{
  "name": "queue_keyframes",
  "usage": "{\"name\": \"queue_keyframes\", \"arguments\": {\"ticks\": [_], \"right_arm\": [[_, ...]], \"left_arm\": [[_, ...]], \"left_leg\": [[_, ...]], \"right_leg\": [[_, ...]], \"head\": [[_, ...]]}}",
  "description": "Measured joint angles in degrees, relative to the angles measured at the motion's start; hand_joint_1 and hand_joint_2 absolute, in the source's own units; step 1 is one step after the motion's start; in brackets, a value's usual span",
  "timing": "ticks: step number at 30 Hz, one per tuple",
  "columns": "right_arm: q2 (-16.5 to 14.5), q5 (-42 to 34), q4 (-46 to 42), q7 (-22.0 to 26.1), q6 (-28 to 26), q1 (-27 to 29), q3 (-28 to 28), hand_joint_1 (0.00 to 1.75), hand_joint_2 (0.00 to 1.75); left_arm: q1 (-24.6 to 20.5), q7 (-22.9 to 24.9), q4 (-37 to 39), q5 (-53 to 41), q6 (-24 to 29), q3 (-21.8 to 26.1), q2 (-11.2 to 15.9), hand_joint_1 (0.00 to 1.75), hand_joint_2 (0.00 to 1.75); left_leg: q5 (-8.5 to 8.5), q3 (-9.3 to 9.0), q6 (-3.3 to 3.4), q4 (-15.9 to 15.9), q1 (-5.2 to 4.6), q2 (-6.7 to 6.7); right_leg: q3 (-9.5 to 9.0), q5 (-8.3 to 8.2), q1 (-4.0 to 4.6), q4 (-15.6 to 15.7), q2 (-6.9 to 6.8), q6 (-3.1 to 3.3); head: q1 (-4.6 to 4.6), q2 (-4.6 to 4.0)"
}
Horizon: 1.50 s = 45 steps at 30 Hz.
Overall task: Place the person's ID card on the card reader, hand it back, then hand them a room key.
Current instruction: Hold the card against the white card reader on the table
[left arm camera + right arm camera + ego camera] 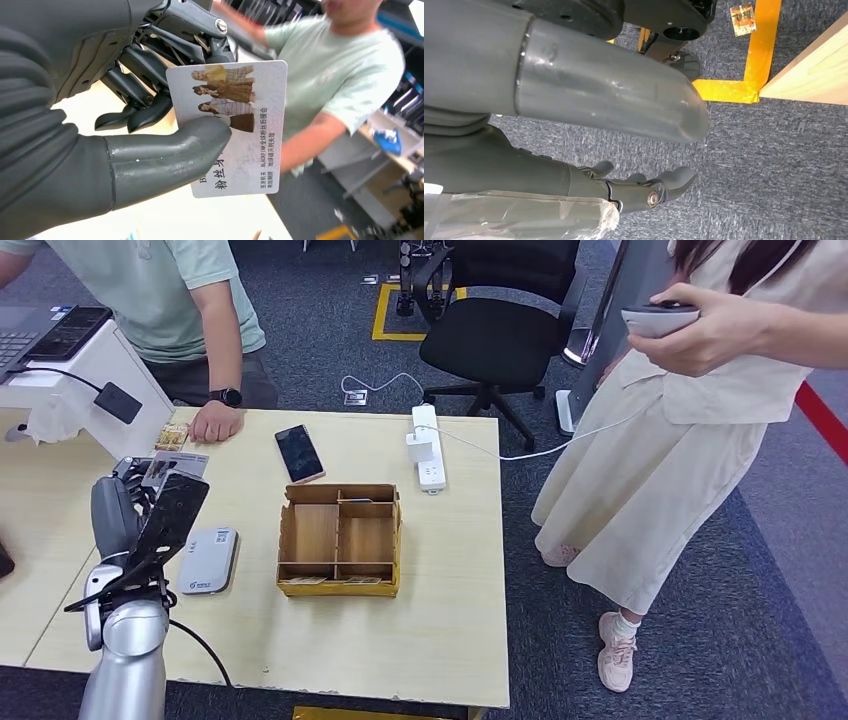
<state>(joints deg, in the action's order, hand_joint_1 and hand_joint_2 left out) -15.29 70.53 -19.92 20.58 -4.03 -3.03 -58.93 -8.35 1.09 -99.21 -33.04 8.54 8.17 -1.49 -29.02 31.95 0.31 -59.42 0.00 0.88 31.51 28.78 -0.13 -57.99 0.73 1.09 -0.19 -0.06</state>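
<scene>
My left hand (165, 515) is raised over the table's left side and holds the ID card (170, 468). In the left wrist view the card (235, 130) is white with photos and printed text, pinched between the thumb (165, 155) and the dark fingers (145, 107). The white card reader (208, 560) lies on the table just right of my left arm. A wooden divided box (340, 538) sits mid-table with key cards (305, 581) in its front slots. My right hand (539, 172) hangs beside the table over carpet, fingers apart, holding nothing.
A person in a green shirt sits at the far left, one hand (215, 423) resting on the table beside a small card (172, 437). A phone (299, 452) and a power strip (428, 447) lie farther back. Another person (700, 390) stands to the right.
</scene>
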Motion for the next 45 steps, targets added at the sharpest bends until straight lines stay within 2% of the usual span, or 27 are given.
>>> {"name": "queue_keyframes", "arguments": {"ticks": [4,15,21,28,45], "right_arm": [[0.0,0.1,-0.2,0.0,0.0,0.0,-0.4,0.0,0.0],[0.0,1.1,-0.2,0.0,0.2,0.0,-1.1,0.0,0.0],[0.0,1.4,-0.2,0.0,0.2,-0.1,-1.1,0.0,0.0],[0.0,1.8,-0.1,0.0,0.2,-0.3,-1.2,0.0,0.0],[0.0,2.5,-0.1,0.0,0.4,-0.8,-1.2,0.0,0.0]], "left_arm": [[0.4,2.2,0.0,3.9,-2.2,0.5,-0.1,1.75,1.75],[0.4,8.6,1.9,5.2,-5.6,1.4,0.7,1.75,1.75],[0.7,9.2,4.1,5.0,-6.7,2.9,1.0,1.75,1.75],[3.1,10.0,5.0,4.0,-8.3,5.0,0.8,1.75,1.75],[8.4,11.9,6.4,0.1,-12.6,7.2,-1.8,1.75,1.75]], "left_leg": [[0.0,0.01,0.0,0.0,0.0,0.0],[0.0,0.01,0.0,0.0,0.0,0.0],[0.0,0.02,0.0,0.0,0.0,0.01],[-0.01,0.03,0.01,0.0,0.0,-0.02],[-0.01,0.03,0.01,0.0,0.0,-0.01]], "right_leg": [[0.0,0.0,0.0,0.0,-0.01,0.0],[0.01,0.0,0.0,0.0,0.0,0.0],[0.0,0.0,0.0,0.0,0.01,0.0],[0.02,0.01,0.0,0.0,0.03,0.0],[0.03,0.01,0.0,0.0,0.01,0.0]], "head": [[-0.01,0.0],[-0.01,-0.01],[-0.01,0.01],[-0.01,0.0],[-0.01,-0.01]]}}
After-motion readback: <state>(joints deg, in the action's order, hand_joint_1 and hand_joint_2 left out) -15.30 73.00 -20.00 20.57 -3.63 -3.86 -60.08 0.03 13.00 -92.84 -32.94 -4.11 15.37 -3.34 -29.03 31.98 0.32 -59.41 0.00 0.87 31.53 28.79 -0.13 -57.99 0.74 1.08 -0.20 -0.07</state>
